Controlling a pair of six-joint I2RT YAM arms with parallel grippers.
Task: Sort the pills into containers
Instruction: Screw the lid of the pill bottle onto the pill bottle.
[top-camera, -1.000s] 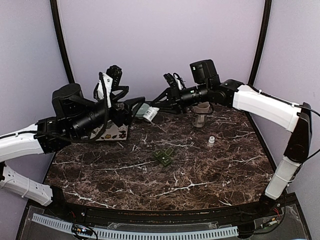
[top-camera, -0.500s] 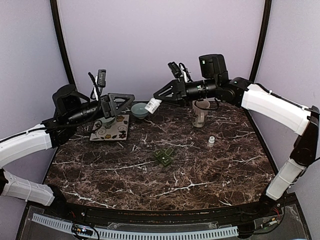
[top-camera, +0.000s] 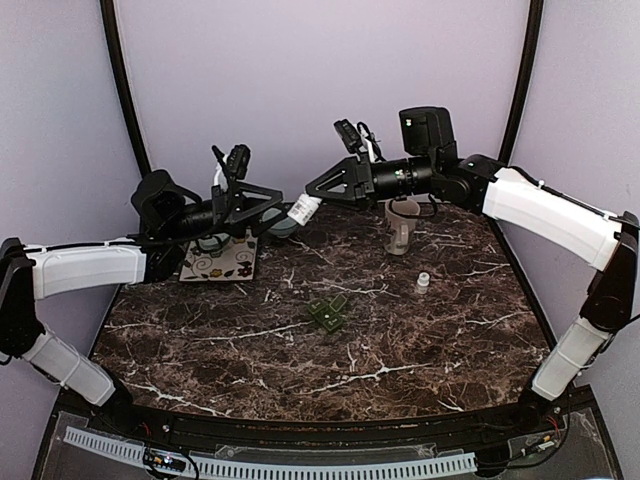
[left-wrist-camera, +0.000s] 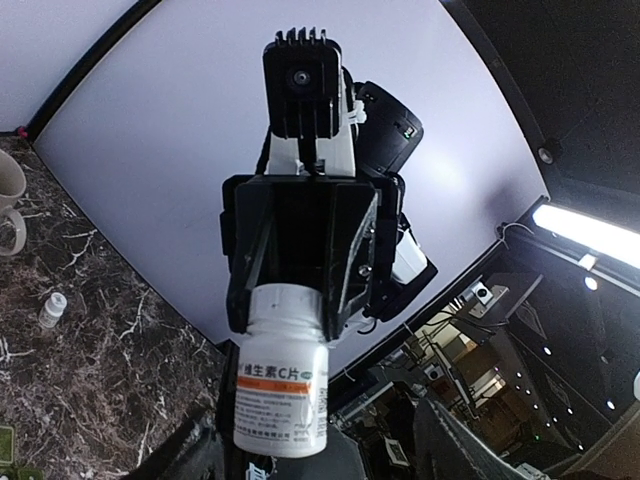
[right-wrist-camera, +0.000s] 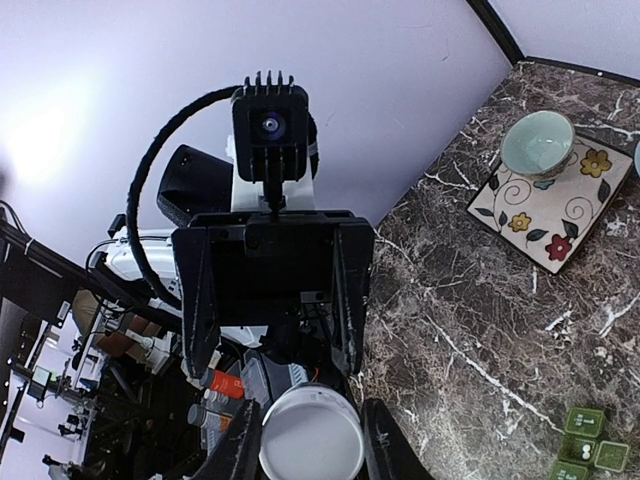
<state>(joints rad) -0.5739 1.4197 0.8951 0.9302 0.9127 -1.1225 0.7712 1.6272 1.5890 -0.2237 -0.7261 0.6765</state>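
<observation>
1. Box (top-camera: 328, 314): one, dark green, with a row of small compartments and some lids up. It lies mid-tabletop (top-camera: 430, 350), well apart from both tools.
2. Bottle (left-wrist-camera: 283, 390): one, white and labelled, held in the air over the far side.
3. Vial (top-camera: 422, 282): one, small, standing right of the box.
4. Mug (top-camera: 402, 225): one, cream, beyond the vial.
5. Tile (top-camera: 225, 262): one, floral, at far left.
6. Bowls: two, pale teal. One sits on the tile (right-wrist-camera: 537, 143); the other stands just beside it (top-camera: 282, 228).
7. Right tool (top-camera: 318, 192): pinches the bottle by its upper end.
8. Left tool (top-camera: 270, 200): spread wide and holding nothing. It faces the bottle from close by.
</observation>
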